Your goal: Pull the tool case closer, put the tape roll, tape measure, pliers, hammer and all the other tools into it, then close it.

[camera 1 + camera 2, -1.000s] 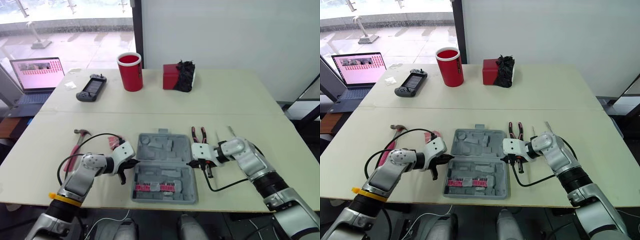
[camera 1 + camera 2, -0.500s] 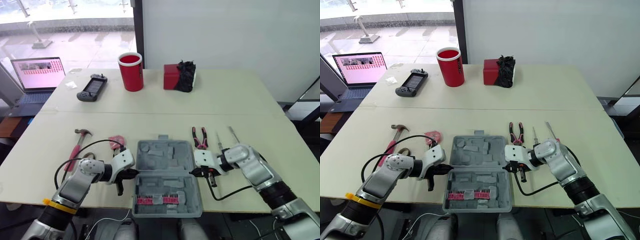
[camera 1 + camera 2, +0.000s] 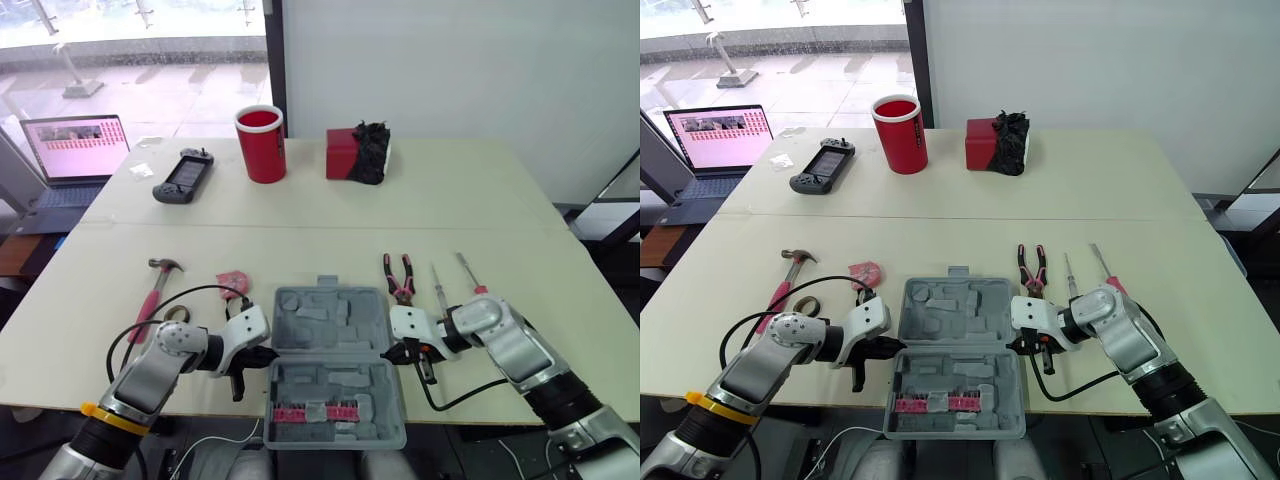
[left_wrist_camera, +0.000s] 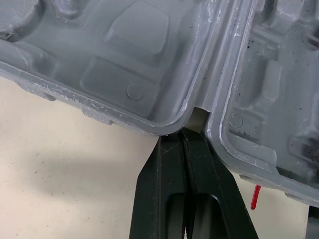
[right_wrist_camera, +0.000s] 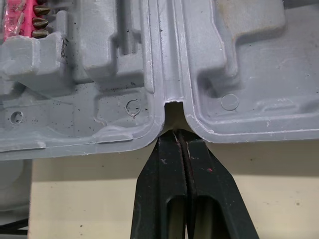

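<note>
Tool case nearer; wrist views: left hand, right hand closed.

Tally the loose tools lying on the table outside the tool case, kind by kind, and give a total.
hammer: 1
tape roll: 1
tape measure: 1
pliers: 1
screwdrivers: 2
Total: 6
</note>
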`<state>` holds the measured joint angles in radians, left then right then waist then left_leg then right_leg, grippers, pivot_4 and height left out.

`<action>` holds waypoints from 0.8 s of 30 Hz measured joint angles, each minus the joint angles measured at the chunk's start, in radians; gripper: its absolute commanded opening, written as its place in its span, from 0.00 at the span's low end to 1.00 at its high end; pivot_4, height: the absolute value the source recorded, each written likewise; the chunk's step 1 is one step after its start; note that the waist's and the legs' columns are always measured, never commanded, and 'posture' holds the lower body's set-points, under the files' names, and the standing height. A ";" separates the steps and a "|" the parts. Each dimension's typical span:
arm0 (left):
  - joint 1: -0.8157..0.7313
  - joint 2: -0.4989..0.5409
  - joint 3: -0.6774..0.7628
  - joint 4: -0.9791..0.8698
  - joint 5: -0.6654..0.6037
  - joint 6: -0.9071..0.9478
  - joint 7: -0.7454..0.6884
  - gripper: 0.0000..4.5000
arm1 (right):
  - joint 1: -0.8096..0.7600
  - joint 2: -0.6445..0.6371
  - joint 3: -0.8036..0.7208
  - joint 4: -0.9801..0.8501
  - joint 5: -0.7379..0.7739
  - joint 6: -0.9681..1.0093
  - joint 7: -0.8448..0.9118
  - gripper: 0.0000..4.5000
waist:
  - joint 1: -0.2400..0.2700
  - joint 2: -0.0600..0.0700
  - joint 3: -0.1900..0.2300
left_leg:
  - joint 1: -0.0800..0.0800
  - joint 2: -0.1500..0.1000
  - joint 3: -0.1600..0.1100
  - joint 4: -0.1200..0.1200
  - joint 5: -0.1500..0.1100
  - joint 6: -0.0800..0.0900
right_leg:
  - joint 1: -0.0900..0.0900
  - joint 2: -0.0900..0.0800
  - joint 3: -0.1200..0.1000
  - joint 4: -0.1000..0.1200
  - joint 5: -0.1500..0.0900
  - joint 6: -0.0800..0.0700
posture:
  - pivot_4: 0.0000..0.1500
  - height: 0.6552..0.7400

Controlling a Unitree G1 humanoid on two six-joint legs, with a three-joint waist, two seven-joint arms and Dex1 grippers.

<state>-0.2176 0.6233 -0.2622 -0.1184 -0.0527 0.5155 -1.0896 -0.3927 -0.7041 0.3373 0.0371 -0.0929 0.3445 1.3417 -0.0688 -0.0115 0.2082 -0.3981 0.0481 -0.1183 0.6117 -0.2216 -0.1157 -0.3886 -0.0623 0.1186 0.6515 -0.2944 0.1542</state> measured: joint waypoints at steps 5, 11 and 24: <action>0.000 0.002 -0.001 0.000 -0.001 0.000 -0.001 0.00 | 0.005 -0.003 0.000 -0.008 0.002 0.012 -0.002 0.01 | 0.000 0.000 0.000 | 0.000 0.000 0.000 0.000 0.000 0.000 | 0.000 0.000 0.000 0.000 0.000 0.000 | 1.00 1.00; 0.004 0.006 -0.001 -0.002 -0.005 -0.005 -0.002 0.00 | 0.006 -0.010 -0.001 0.004 0.021 -0.001 -0.015 0.01 | 0.000 0.000 0.000 | 0.000 0.000 0.000 0.000 0.000 0.000 | 0.000 0.000 0.000 0.000 0.000 0.000 | 1.00 1.00; 0.024 0.090 0.085 0.064 -0.051 -0.085 0.018 0.00 | 0.017 -0.116 -0.133 0.142 0.124 -0.055 -0.020 0.01 | -0.001 0.000 0.000 | -0.001 0.000 0.000 0.000 0.000 0.000 | -0.001 0.000 0.000 0.000 0.000 0.000 | 1.00 1.00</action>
<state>-0.1935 0.7131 -0.1771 -0.0540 -0.1035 0.4302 -1.0717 -0.3753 -0.8202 0.2039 0.1795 0.0311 0.2896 1.3220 -0.0693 -0.0118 0.2081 -0.3988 0.0483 -0.1184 0.6116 -0.2216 -0.1157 -0.3894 -0.0624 0.1187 0.6514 -0.2945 0.1540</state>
